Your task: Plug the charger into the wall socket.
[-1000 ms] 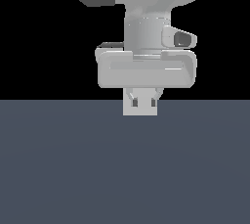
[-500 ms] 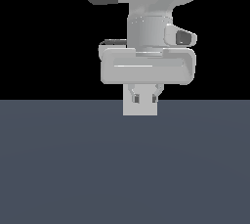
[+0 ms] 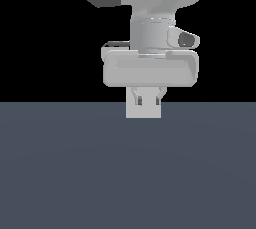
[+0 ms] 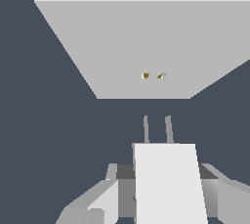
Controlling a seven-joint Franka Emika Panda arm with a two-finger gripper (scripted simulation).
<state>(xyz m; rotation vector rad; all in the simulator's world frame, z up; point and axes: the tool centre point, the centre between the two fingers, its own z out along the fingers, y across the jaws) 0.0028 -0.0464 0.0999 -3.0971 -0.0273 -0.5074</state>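
The charger (image 4: 168,184) is a small white block, and my gripper (image 4: 163,198) is shut on it, with one grey finger (image 4: 95,203) on each side. Its two thin prongs (image 4: 157,129) stick out toward the wall socket (image 4: 146,47), a large light-grey square plate with two tiny dots at its centre. A stretch of dark surface shows between the prong tips and the plate, so they are apart. In the exterior view, the wall socket shows as a light-grey square under the gripper (image 3: 145,100) just at the dark surface's far edge. The charger does not stand out there.
A flat dark blue-grey surface (image 3: 128,173) fills the lower half of the exterior view, under a black background. The robot's wide grey hand (image 3: 150,68) and the arm link above it fill the top centre.
The hand and the charger sit almost where they were. Only the big arm link above the wrist has shifted a little since a second ago.
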